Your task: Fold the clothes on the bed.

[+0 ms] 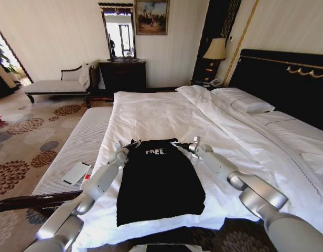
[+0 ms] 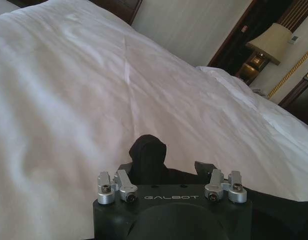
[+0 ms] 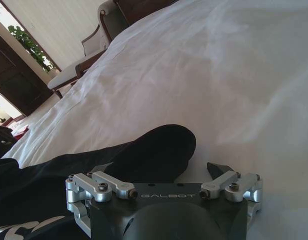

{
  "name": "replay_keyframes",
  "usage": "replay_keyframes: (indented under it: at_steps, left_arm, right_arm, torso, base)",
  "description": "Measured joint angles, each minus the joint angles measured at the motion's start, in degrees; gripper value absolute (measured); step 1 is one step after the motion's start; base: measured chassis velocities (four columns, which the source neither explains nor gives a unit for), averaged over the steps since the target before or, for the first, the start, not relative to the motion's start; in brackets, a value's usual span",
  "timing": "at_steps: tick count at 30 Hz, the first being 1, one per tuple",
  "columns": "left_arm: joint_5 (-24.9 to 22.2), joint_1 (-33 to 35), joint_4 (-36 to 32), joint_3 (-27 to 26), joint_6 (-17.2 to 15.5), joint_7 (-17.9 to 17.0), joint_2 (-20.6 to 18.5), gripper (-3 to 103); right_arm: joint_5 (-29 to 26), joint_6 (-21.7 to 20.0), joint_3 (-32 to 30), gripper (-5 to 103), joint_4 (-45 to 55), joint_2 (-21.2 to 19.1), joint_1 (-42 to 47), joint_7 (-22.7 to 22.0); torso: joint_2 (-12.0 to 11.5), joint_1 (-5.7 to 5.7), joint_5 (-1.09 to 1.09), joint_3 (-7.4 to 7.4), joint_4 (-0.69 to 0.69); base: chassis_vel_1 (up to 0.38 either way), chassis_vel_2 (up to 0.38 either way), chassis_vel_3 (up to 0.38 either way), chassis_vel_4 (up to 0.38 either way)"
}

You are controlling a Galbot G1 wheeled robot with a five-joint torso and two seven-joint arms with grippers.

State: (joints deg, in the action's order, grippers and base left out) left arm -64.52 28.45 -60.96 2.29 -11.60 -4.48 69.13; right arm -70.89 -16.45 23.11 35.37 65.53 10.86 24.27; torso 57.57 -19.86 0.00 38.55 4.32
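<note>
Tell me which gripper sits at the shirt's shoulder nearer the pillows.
The right gripper, at the T-shirt's shoulder toward the pillows; the left gripper is on the carpet side.

Both arms are reaching forward and away from the robot, converging slightly toward the middle. The left claw [image 1: 131,144] is sitting low at the far left, its fingers [image 2: 144,155] spread with dark fabric bunched between them. The right claw [image 1: 183,145] is lying level with it at the far right, its wrist low, its fingers [image 3: 216,170] likewise parted around a dark fold of cloth.
</note>
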Motion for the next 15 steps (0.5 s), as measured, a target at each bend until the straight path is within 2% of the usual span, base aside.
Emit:
replay_keyframes:
  at_steps: [1, 2, 4, 5, 8, 9, 11, 13, 14, 15]
  left_arm:
    - [0.0, 0.2, -0.1, 0.0, 0.0, 0.0, -0.1, 62]
    - [0.0, 0.4, -0.4, 0.0, 0.0, 0.0, -0.3, 62]
    - [-0.1, 1.0, -0.8, 0.0, 0.0, 0.0, -0.8, 51]
    - [-0.1, 1.0, -0.8, 0.0, 0.0, 0.0, -0.8, 51]
    - [-0.2, 1.4, -1.2, -0.2, 0.1, 0.0, -1.1, 35]
    - [-0.2, 1.4, -1.3, -0.3, 0.1, 0.0, -1.2, 30]
    - [-0.2, 1.5, -1.4, -0.3, 0.1, 0.0, -1.3, 30]
    - [-0.3, 1.5, -1.4, -0.4, 0.1, 0.0, -1.3, 19]
    - [-0.3, 1.5, -1.4, -0.4, 0.1, 0.0, -1.3, 19]
    - [-0.3, 1.5, -1.4, -0.4, 0.1, 0.0, -1.4, 14]
  right_arm:
    - [0.1, 0.0, 0.0, 100, -0.3, 0.2, 0.0, 0.0]
    - [0.3, 0.1, -0.1, 100, -0.8, 0.6, -0.1, 0.0]
    - [0.7, 0.1, -0.3, 100, -1.8, 1.6, -0.3, 0.0]
    - [0.7, 0.1, -0.3, 100, -1.8, 1.6, -0.3, 0.0]
    - [1.5, 0.2, -0.4, 100, -2.8, 3.1, -0.4, -0.1]
    - [1.7, 0.2, -0.5, 103, -3.0, 3.5, -0.5, -0.2]
    - [2.0, 0.2, -0.5, 103, -3.2, 3.9, -0.5, -0.5]
    - [2.8, 0.2, -0.5, 94, -3.7, 4.5, -0.8, -0.6]
    - [2.8, 0.2, -0.5, 94, -3.7, 4.5, -0.8, -0.6]
    - [3.0, 0.2, -0.4, 89, -3.8, 4.5, -0.8, -0.5]
  torso:
    - [0.0, 0.00, -0.01, 0.00, 0.00]
    - [0.0, 0.00, 0.00, 0.00, 0.00]
    - [0.0, 0.00, -0.01, 0.00, -0.01]
    - [0.0, 0.00, -0.01, 0.00, -0.01]
    - [0.0, 0.00, 0.00, 0.00, -0.02]
    - [0.0, 0.00, -0.01, 0.00, -0.02]
    - [0.0, 0.00, -0.01, 0.00, -0.02]
    - [0.0, 0.00, -0.01, 0.00, -0.01]
    - [0.0, 0.00, -0.01, 0.00, -0.01]
    - [0.0, 0.00, -0.01, 0.00, -0.01]
  base:
    - [0.000, 0.000, 0.000, 0.000]
    - [0.000, 0.000, 0.000, 0.000]
    - [0.000, 0.000, 0.000, 0.000]
    - [0.000, 0.000, 0.000, 0.000]
    - [0.000, 0.000, 0.000, 0.000]
    - [0.000, 0.000, 0.000, 0.000]
    - [0.000, 0.000, 0.000, 0.000]
    - [0.000, 0.000, 0.000, 0.000]
    - [0.000, 0.000, 0.000, 0.000]
    - [0.000, 0.000, 0.000, 0.000]
